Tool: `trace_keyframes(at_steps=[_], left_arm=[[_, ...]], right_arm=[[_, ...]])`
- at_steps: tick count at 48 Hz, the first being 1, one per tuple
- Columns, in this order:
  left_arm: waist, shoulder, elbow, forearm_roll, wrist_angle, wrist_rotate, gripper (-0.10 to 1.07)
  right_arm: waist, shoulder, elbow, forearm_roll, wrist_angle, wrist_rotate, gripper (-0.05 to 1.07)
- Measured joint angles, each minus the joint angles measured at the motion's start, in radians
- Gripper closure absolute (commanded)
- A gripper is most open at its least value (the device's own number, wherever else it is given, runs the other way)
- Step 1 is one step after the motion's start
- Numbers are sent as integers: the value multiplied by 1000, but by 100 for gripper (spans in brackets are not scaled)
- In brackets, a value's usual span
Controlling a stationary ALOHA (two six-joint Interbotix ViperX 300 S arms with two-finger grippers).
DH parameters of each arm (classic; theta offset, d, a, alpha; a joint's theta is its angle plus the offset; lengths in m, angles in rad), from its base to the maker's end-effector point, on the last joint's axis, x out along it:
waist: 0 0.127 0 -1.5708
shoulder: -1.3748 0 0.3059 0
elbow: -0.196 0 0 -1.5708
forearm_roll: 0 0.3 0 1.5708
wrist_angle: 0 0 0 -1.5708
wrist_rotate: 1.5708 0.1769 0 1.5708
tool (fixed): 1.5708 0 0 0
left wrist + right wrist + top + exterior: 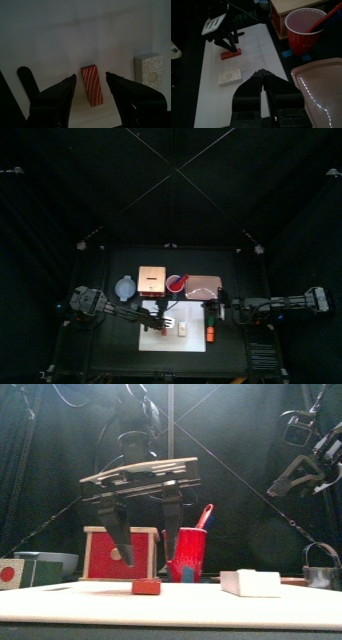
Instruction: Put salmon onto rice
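Two small blocks are seen on the white board [211, 95]: the salmon [93, 85] and the rice [230, 76]. No words or labels can be read on anything. The salmon is a flat red slice with thin pale stripes. It lies flat on the board, and in the left wrist view its long side runs away from the camera, between the two jaws. The rice is a pale, speckled lump, set just beside the salmon but not touching it. In the front view the salmon [146, 586] is on the left and the rice [251, 582] on the right.

The left gripper [97, 82] is held above the salmon with its jaws spread wide, one on each side of the slice. Nothing is pinched by it. The right gripper [263, 76] is raised up at the right, well apart from both blocks, and its jaws are pressed together with nothing between them.

A red cup [306, 30] with a red stick in it is seen behind the board, beside a red box [118, 554].
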Motion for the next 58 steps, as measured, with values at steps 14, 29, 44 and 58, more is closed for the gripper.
trace_keyframes(at_steps=[14,29,44,58], left_arm=[[-28,32,-8,-35,-5,-2,12],[-31,51,-18,-32,-3,5,13],[-31,52,-26,-31,-2,11,22],[-26,51,-28,-31,-2,15,41]], right_arm=[[-2,-2,11,2,0,0,99],[-2,-2,14,18,0,0,99],[0,-2,15,18,0,0,99],[0,0,18,18,2,0,99]])
